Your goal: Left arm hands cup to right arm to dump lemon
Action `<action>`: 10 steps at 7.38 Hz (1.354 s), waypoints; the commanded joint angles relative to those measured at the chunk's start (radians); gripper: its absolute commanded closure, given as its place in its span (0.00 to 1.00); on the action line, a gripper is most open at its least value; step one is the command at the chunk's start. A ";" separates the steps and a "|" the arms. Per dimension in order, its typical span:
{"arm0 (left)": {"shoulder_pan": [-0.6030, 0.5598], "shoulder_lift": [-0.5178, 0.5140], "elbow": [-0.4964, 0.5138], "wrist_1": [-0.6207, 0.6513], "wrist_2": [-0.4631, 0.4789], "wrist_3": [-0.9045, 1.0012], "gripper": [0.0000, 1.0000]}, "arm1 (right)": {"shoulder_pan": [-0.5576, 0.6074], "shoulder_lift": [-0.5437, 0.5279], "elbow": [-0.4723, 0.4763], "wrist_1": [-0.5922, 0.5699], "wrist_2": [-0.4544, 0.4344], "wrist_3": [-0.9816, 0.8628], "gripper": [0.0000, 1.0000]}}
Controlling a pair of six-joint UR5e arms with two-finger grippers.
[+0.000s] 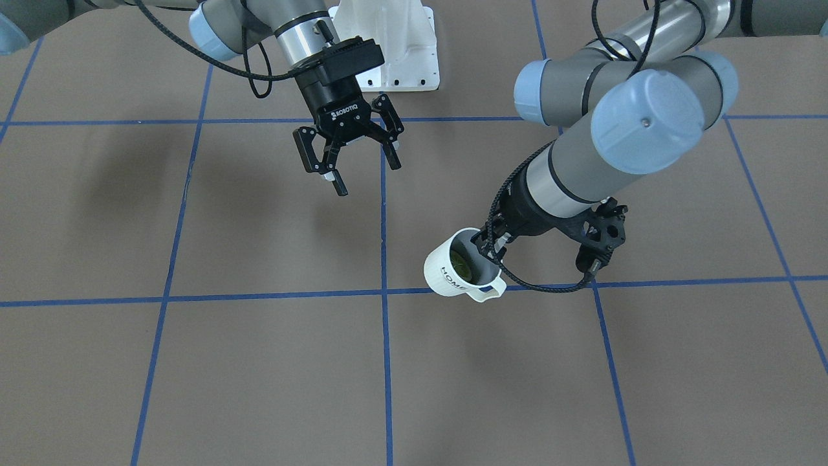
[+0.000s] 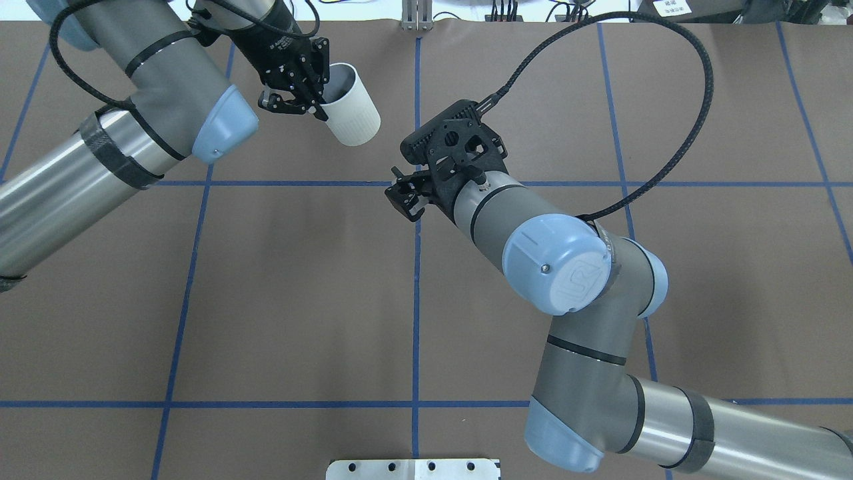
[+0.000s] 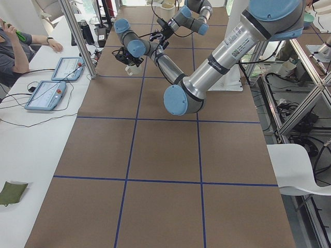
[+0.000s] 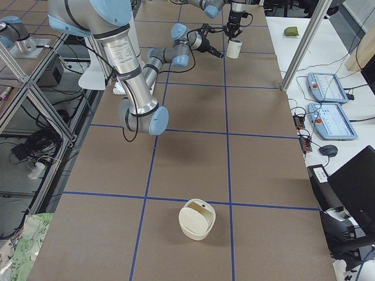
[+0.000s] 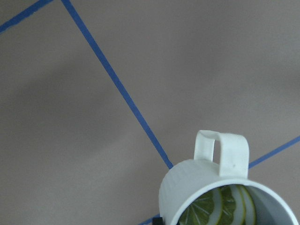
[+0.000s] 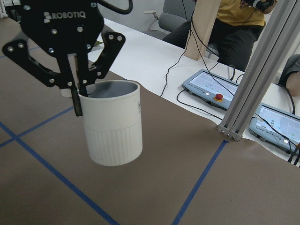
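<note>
The off-white cup (image 1: 446, 275) with black "HOME" lettering hangs tilted above the table. My left gripper (image 1: 488, 249) is shut on its rim, one finger inside and one outside, as the right wrist view shows on the cup (image 6: 112, 131). The dark green, pale-striped lemon (image 1: 462, 263) lies inside, also seen past the handle as lemon (image 5: 206, 211). My right gripper (image 1: 367, 176) is open and empty, a short way from the cup on the robot's side. From overhead, the right gripper (image 2: 403, 197) points toward the cup (image 2: 350, 113) and the left gripper (image 2: 313, 100).
The robot's white base plate (image 1: 388, 45) sits at the table's robot-side edge. A cream round object (image 4: 196, 219) lies on the table toward the robot's right end. Beyond the far edge are an aluminium post (image 6: 253, 93), control tablets (image 6: 211, 89) and seated people.
</note>
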 commanded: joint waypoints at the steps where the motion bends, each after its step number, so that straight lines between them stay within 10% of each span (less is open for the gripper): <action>1: 0.022 -0.032 0.010 -0.005 -0.005 0.001 1.00 | -0.032 0.000 -0.009 0.005 -0.045 0.008 0.00; 10: 0.077 -0.038 -0.059 -0.001 -0.079 0.002 1.00 | -0.035 0.001 -0.069 0.080 -0.069 0.011 0.01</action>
